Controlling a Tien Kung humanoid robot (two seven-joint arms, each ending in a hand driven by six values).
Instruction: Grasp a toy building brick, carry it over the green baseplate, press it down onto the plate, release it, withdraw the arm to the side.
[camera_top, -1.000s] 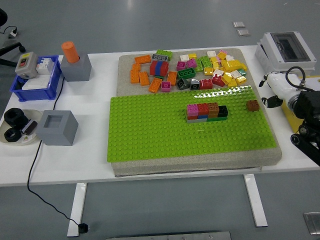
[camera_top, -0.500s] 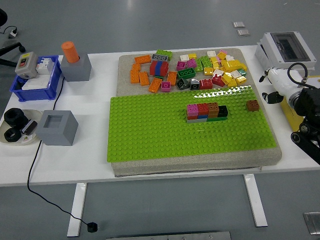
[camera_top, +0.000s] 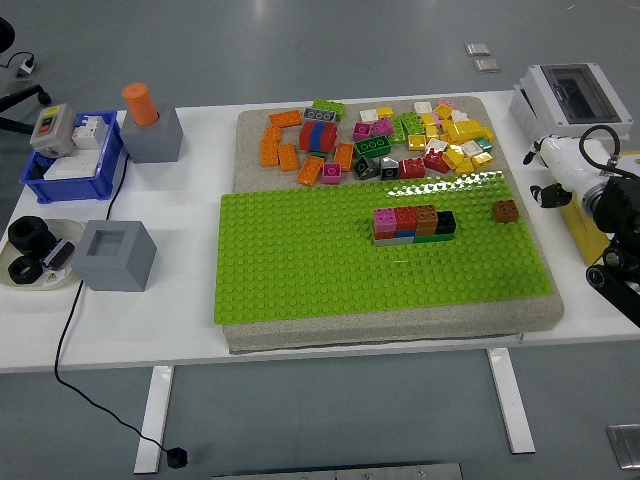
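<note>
Right arm farther right; brown brick on green baseplate.

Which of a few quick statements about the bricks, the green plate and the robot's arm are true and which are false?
1. A lone brown brick sits on the green baseplate near its right edge. True.
2. The row of stacked bricks on the baseplate holds a pink brick at its left end. True.
3. The loose brick pile lies on the baseplate. False: it lies on the grey mat behind the plate.
4. The right arm reaches over the baseplate. False: it is off to the right of the plate, at the picture's edge.
5. An orange cylinder stands in a grey block at the far left. True.
</note>
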